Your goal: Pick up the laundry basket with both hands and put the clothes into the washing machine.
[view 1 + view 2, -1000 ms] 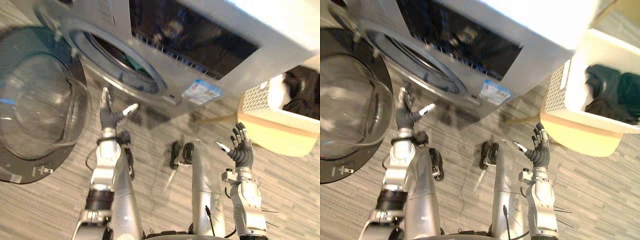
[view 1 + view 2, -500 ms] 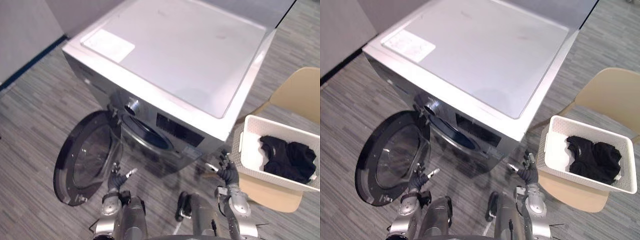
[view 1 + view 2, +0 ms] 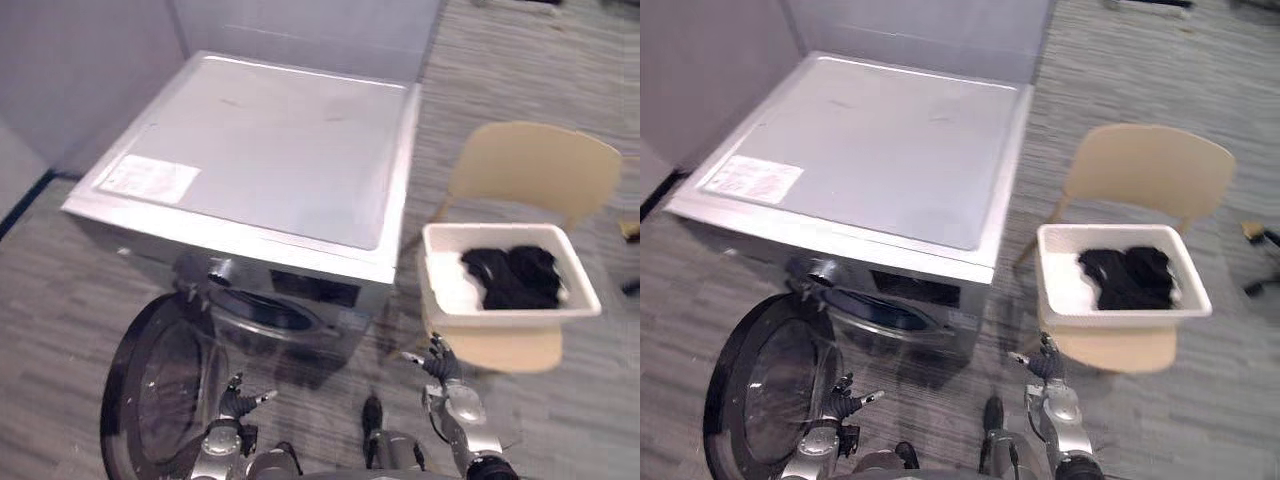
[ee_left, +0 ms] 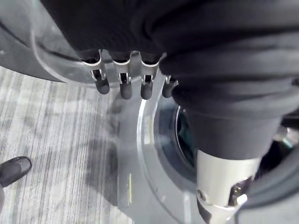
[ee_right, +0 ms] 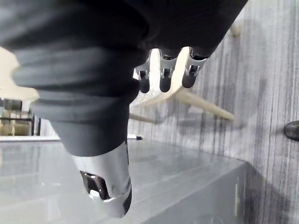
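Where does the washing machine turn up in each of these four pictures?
Left eye view: washing machine upper left, door open.
Right eye view: washing machine upper left.
Left wrist view: its round opening, close up.
Right wrist view: its grey panel, close up.
Shared landmark: beige chair, to its right in both eye views.
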